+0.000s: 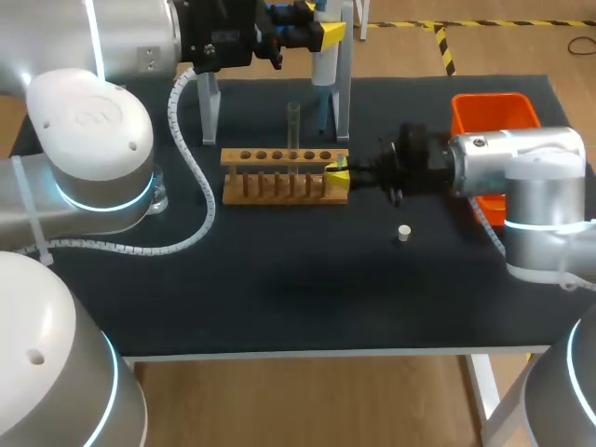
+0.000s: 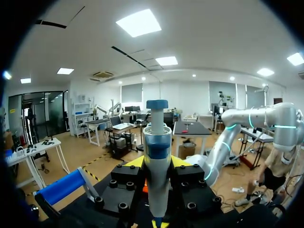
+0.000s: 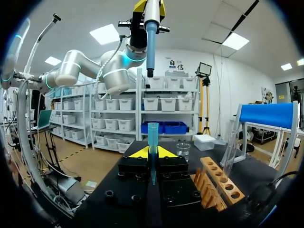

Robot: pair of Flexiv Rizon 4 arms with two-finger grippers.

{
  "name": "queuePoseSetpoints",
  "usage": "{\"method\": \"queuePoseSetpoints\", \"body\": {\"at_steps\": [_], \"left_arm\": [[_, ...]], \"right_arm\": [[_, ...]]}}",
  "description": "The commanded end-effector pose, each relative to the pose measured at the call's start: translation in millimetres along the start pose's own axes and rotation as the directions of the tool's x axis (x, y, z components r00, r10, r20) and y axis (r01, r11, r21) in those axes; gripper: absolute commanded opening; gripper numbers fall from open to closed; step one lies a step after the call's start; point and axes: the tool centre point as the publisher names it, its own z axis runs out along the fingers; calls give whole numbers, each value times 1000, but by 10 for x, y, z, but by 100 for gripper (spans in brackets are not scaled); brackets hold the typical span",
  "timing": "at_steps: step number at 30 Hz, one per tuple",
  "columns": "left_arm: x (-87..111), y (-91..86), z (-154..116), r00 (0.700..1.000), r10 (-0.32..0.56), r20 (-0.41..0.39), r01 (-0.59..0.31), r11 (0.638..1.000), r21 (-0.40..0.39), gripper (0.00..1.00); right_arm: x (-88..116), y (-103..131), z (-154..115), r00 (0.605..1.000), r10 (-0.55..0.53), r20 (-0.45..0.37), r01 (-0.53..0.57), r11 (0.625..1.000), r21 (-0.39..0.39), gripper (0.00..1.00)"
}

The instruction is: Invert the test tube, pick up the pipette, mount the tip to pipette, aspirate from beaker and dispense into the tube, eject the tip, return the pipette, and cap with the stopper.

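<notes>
The right gripper (image 3: 152, 153) was closed narrowly on the pipette tip (image 3: 153, 135), a small blue cone standing upright between its fingers. Just beside the gripper lay the wooden rack (image 3: 219, 184), with the test tube (image 3: 230, 148) standing in one of its holes. Ahead of the gripper and farther off sat the beaker (image 3: 183, 150). High above the tip hung the pipette (image 3: 150, 40), nozzle down, clamped between the fingers of the left gripper (image 2: 156, 163). Back beside the right gripper's wrist, the stopper (image 1: 403, 233) lay on the table (image 1: 279, 279), apart from the rack.
</notes>
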Motion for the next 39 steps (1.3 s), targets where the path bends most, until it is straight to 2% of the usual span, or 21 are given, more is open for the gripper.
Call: {"method": "queuePoseSetpoints", "body": {"at_steps": [1, 22, 39], "left_arm": [[0, -5, -7, 1000, 0, -2, 0, 1000, -1, 0], [0, -5, -7, 1000, 0, -2, 0, 1000, -1, 0], [0, -5, -7, 1000, 0, -2, 0, 1000, -1, 0]], "right_arm": [[-54, -24, 95, 1000, -3, -6, 3, 1000, -5, 0], [-111, 54, 272, 997, -63, -31, 65, 997, 49, 0], [-63, 93, 322, 997, -76, -30, 77, 997, 32, 0]]}}
